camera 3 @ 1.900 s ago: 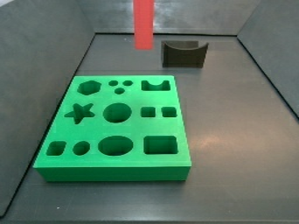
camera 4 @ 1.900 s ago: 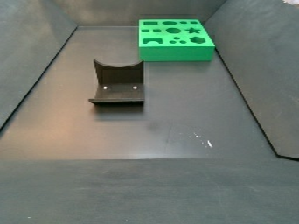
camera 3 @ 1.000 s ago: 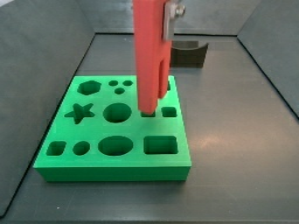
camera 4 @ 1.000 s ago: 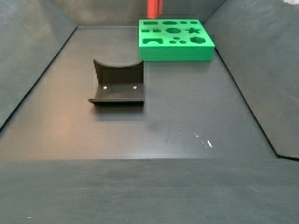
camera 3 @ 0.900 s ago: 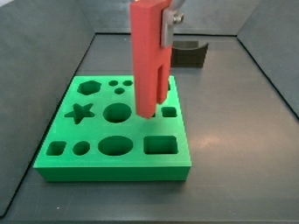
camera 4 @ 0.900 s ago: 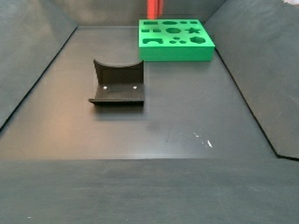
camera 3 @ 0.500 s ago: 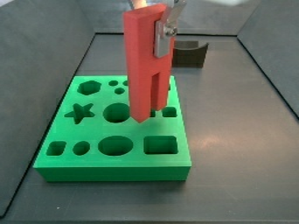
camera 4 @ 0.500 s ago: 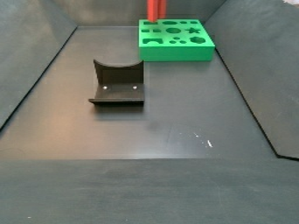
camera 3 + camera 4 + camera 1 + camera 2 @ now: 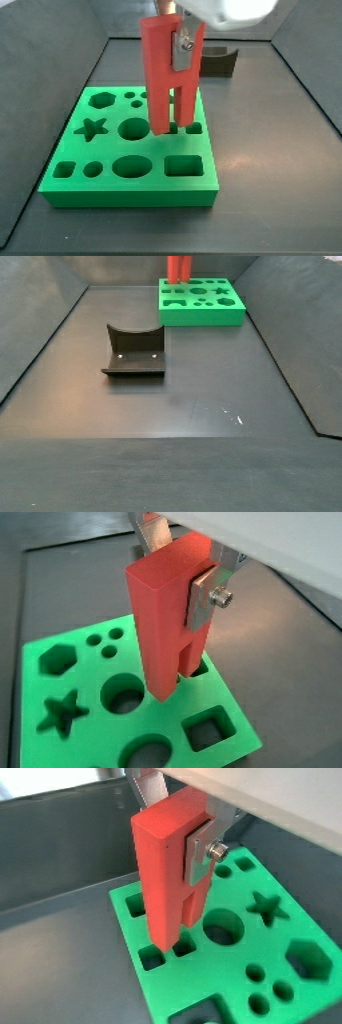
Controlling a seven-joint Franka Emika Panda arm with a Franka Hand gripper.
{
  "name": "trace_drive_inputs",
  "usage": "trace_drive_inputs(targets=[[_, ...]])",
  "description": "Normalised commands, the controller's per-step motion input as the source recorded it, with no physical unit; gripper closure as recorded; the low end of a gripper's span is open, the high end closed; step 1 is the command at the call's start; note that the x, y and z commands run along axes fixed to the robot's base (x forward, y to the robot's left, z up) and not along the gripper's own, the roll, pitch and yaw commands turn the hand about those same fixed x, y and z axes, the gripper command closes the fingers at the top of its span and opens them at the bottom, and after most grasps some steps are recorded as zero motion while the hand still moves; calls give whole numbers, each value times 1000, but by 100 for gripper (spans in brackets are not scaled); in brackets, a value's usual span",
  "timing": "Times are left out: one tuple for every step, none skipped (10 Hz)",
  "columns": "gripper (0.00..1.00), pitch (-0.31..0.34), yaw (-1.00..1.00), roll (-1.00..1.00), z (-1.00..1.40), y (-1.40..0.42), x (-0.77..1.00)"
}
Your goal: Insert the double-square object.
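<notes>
The double-square object [image 9: 160, 70] is a long red bar that hangs upright with its two forked legs pointing down. My gripper [image 9: 175, 42] is shut on its upper part; a silver finger [image 9: 207, 598] presses one side, which also shows in a wrist view [image 9: 203, 844]. The leg tips stand right over the pair of small square holes [image 9: 183, 128] in the green block [image 9: 80, 185]. I cannot tell if the tips touch the holes. The bar [image 9: 177, 266] and block [image 9: 201, 314] show at the far end in a side view.
The dark fixture [image 9: 211, 62] stands behind the green block and shows mid-floor in a side view [image 9: 134, 352]. Grey walls enclose the dark floor [image 9: 201, 426]. The green block has other holes: star, hexagon, circles, large square.
The red bar came from high at the back to over the block. In the last half second it turned about its long axis so the fork slit shows.
</notes>
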Motion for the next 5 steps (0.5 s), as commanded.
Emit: trace_drive_inputs(targets=[[100, -41, -997, 134, -91, 9, 69], [100, -37, -877, 207, -206, 20, 229], [100, 0, -817, 106, -314, 111, 380], [100, 0, -494, 0, -60, 31, 197], [100, 0, 0, 0, 0, 0, 17]])
